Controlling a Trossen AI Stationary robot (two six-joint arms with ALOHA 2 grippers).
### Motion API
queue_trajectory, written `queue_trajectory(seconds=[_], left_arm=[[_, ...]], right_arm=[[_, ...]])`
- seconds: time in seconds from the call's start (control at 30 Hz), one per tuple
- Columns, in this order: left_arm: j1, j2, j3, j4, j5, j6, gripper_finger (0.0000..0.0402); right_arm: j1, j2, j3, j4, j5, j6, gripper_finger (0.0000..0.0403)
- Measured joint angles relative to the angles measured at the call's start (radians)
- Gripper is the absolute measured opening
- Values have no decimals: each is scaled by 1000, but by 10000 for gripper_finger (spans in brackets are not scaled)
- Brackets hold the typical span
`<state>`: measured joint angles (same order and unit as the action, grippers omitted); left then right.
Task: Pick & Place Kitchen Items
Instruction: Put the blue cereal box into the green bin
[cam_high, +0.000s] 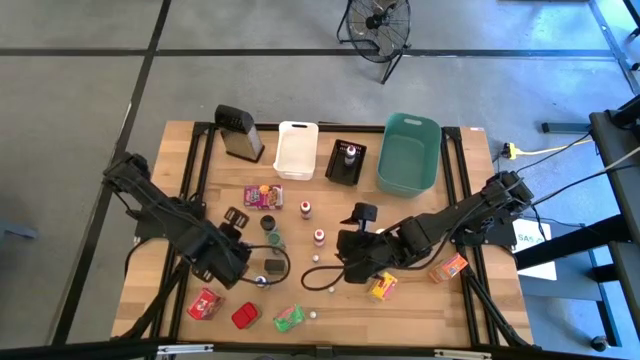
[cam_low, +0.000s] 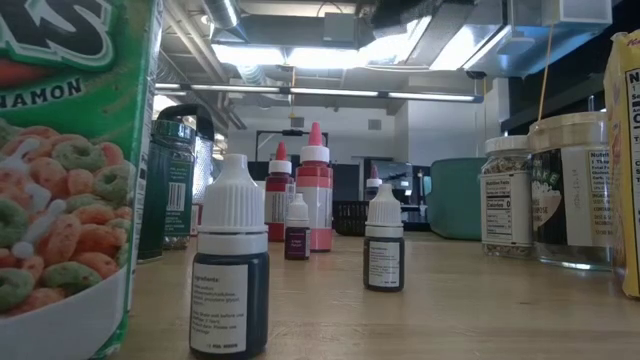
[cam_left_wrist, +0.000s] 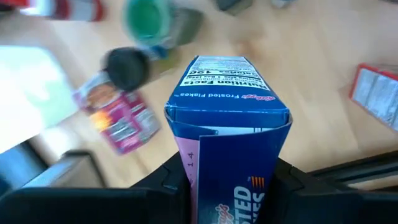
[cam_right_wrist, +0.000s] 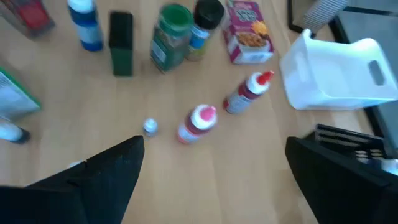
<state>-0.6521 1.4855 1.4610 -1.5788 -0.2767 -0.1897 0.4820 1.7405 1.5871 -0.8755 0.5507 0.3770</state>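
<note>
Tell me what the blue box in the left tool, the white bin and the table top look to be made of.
Blue box: printed cardboard, slightly glossy, with folded flaps and a seam.
White bin: looks like moulded plastic, smooth, with a cut-out handle.
Table top: wood, pale with visible grain and plank lines; matte, perhaps sealed.

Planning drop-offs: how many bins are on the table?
3, in a row along the far edge: white bin nearest the left arm's side, black bin in the middle, teal bin rightmost. None seems hidden.
</note>
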Motion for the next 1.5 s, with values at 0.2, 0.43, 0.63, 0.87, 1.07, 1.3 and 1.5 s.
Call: queue_trajectory(seconds=[0.2,0.43,0.63,0.87,1.07,1.3,1.5], left_arm=[[1,-17,101,4,-97,17,112],[1,-17,156,13,-305,-24,113],[5,-17,156,83,-413,-110,113],[34,-16,156,180,-410,-159,113],[88,-16,156,271,-408,-192,113],[148,-16,156,403,-312,-134,113],[195,-16,156,409,-298,-113,113]], right_arm=[[0,0,0,141,-57,-4,393],[-4,0,0,334,-44,-100,393],[-4,0,0,492,-21,-204,393],[-8,0,1,568,10,-269,393],[-42,0,1,566,56,-374,390],[-98,0,1,559,20,-389,390],[-130,0,1,565,-54,-397,389]])
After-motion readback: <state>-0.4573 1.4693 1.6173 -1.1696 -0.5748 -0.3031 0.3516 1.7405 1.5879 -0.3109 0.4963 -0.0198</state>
